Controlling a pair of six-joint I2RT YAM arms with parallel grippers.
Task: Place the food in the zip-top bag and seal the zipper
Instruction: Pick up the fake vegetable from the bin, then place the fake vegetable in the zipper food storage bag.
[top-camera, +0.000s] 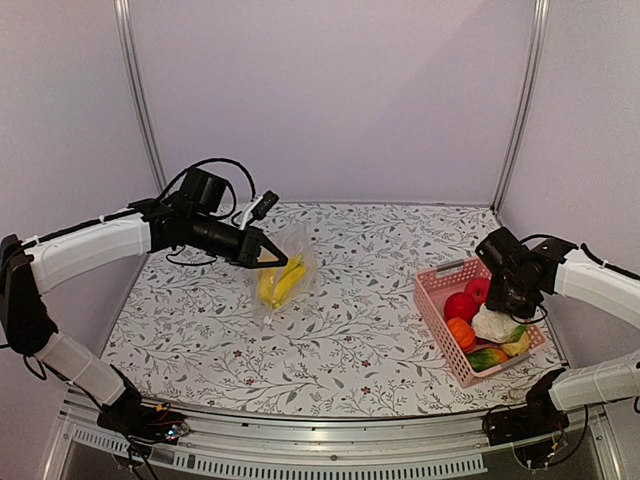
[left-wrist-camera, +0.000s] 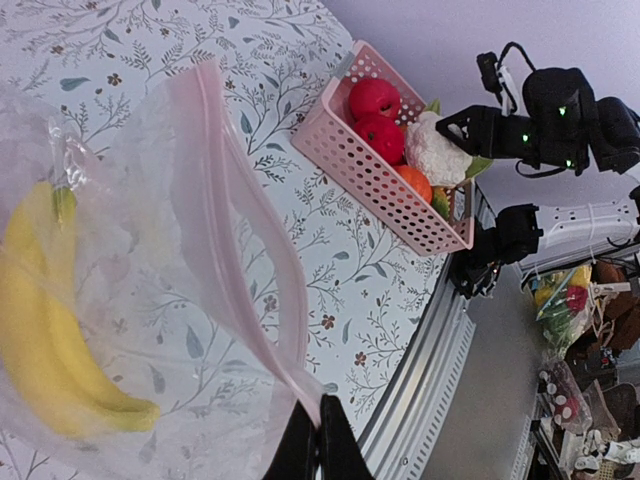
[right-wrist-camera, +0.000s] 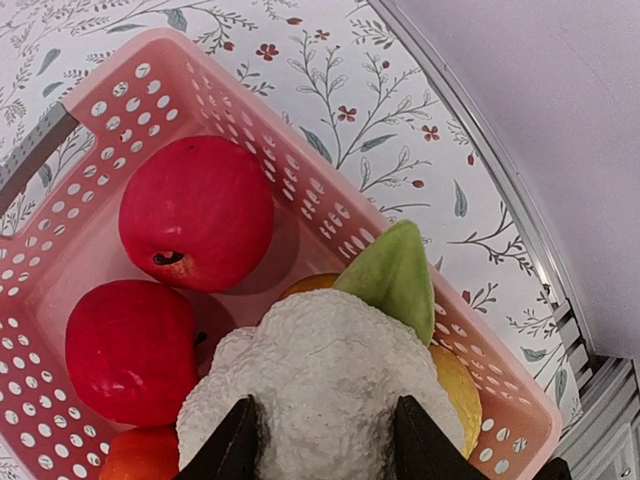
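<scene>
The clear zip-top bag hangs over the table's middle left with the yellow banana inside. My left gripper is shut on the bag's pale pink zipper strip, pinching it at the fingertips; the banana shows through the plastic. No slider tab shows. My right gripper is down in the pink basket, its fingers pressed on both sides of the white cauliflower. Two red fruits lie beside it.
The basket at the right also holds an orange piece, a yellow piece and a green-yellow piece. Metal rails run along the table's front edge. Walls close the back and sides.
</scene>
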